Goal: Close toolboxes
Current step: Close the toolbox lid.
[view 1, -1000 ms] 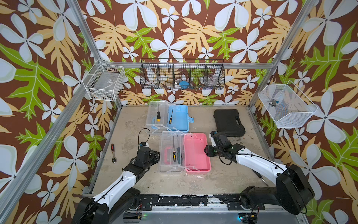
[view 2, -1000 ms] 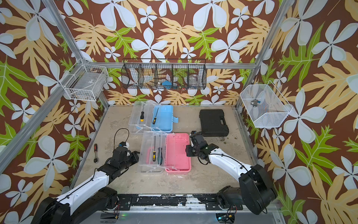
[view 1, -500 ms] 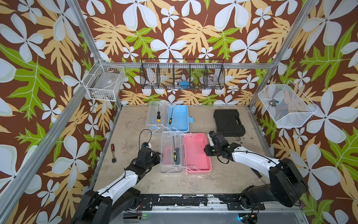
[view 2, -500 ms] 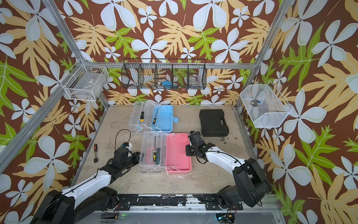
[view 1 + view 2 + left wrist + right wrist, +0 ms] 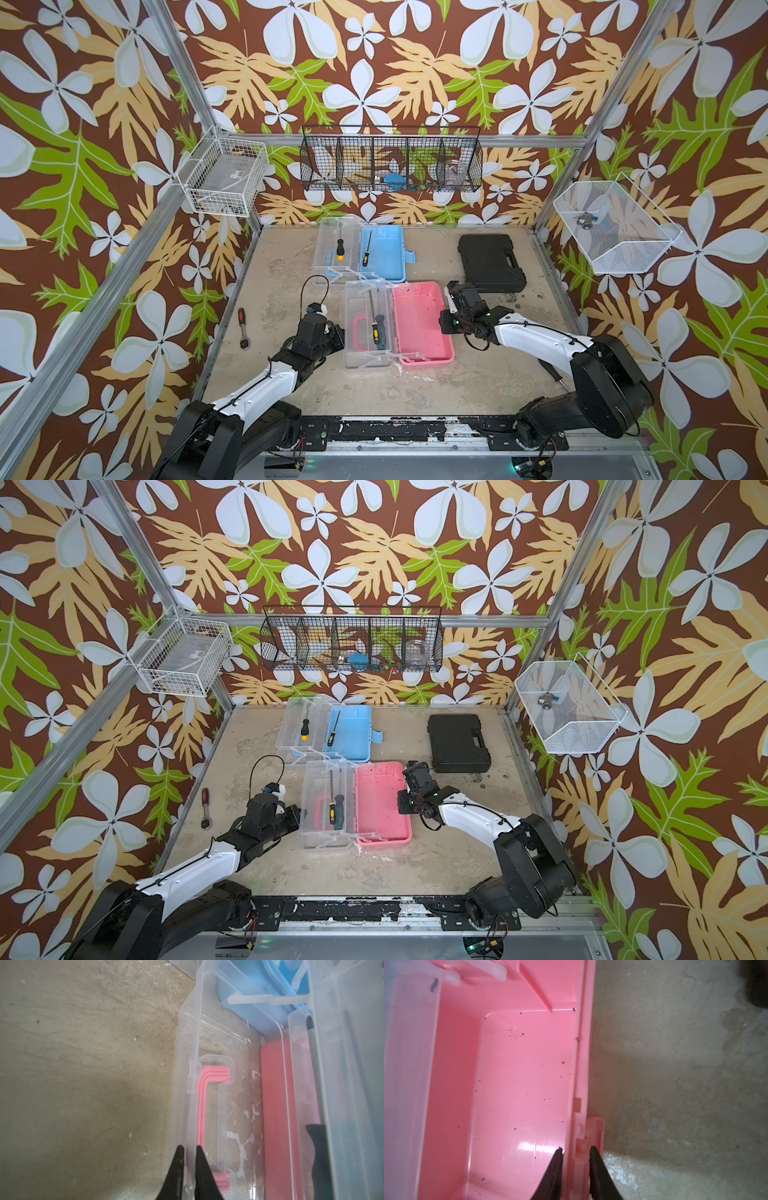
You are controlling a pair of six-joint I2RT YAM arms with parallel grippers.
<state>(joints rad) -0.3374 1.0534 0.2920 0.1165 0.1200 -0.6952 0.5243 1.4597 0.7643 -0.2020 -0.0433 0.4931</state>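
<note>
The pink toolbox lies open in both top views, its pink base (image 5: 419, 328) on the right and its clear lid (image 5: 357, 332) flat on the left. A screwdriver (image 5: 379, 330) rests in the lid. My left gripper (image 5: 188, 1150) is shut on the lid's outer clear wall (image 5: 192, 1105), beside the pink handle (image 5: 202, 1105). My right gripper (image 5: 576, 1150) is closing on the base's outer wall, by its latch (image 5: 593, 1128). The blue toolbox (image 5: 384, 253) lies open behind, its clear lid (image 5: 334, 249) holding a screwdriver.
A black hard case (image 5: 490, 262) sits at the back right, close behind my right gripper (image 5: 445, 328). A ratchet (image 5: 243, 328) lies on the floor left of my left gripper (image 5: 338, 332). Wire baskets (image 5: 390, 160) hang on the walls.
Both grippers have narrowed onto the pink toolbox: the left onto the clear lid's edge, the right onto the pink base's wall. Both arms crept slightly inward.
</note>
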